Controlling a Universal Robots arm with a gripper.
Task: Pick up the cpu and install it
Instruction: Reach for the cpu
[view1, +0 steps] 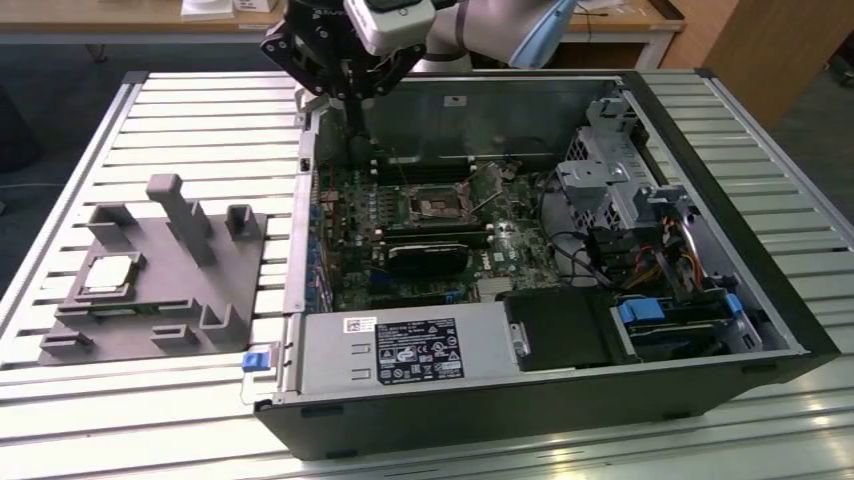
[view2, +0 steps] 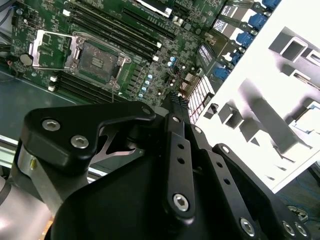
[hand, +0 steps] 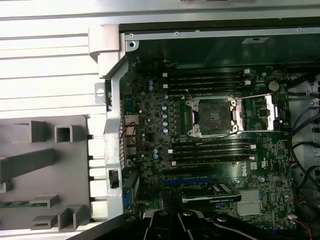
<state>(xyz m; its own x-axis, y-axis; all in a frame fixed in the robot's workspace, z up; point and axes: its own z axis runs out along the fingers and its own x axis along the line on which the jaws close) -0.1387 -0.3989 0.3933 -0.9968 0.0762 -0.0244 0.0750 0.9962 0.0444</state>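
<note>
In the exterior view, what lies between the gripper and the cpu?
In the exterior view, the case's side wall, bare table slats and the grey fixture's upright posts lie between the gripper and the cpu.

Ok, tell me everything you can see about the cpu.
The cpu is a small flat square chip with a silver-grey metallic top and pale rim. It lies flat on the grey fixture plate, at the exterior view's left, outside the computer case. Only the plate touches it; the end effector is apart.

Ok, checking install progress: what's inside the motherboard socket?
No chip: the socket shows a dark bare bed in the first wrist view, its metal frame swung open. Nothing covers it. The cpu lies on the grey fixture plate.
</note>
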